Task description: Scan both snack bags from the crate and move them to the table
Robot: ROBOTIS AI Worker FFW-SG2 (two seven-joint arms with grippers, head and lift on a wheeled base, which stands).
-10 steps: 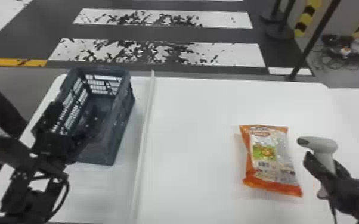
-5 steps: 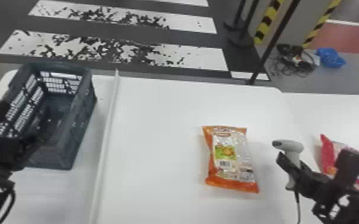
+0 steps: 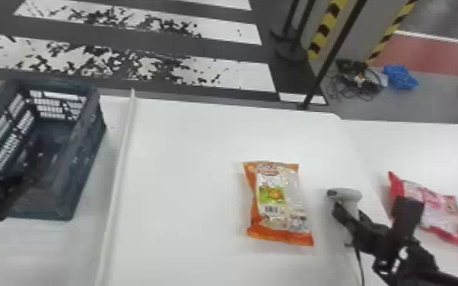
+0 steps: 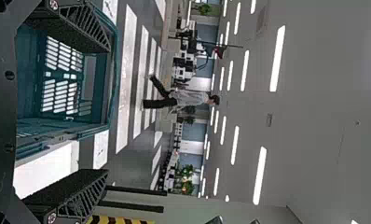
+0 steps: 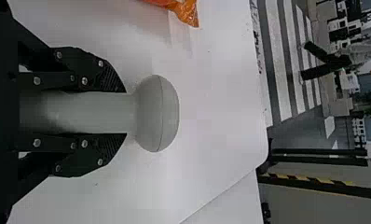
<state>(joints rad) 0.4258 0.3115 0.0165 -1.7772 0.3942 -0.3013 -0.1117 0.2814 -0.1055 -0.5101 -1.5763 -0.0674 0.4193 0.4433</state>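
At the far left corner of the bench [image 3: 186, 159] sits the dark crate [image 3: 83, 159], upright, with slotted walls and its long sides running away from me. My left claw [image 3: 30, 167] is over it, fingers [image 4: 67, 189] spread wide with nothing between them. Just right of the crate, a thin white strip [image 3: 120, 167] runs from the bench's far edge towards the near one. Then comes the orange snack bag [image 3: 277, 201], one of my two, lying flat in the bench's right half, its barcode facing up, out of the crate. Near it and apart from it, my right claw [image 3: 350, 217] is closed around the handle of the grey scanner [image 3: 344, 194], a finger on each side, the scanner's head pointing away from my palm and its cord [image 3: 360, 264] trailing down. Past the bench's right edge, the red and pink snack bag [image 3: 439, 213] lies on the adjoining white surface [image 3: 422, 148], partly hidden behind my right arm.
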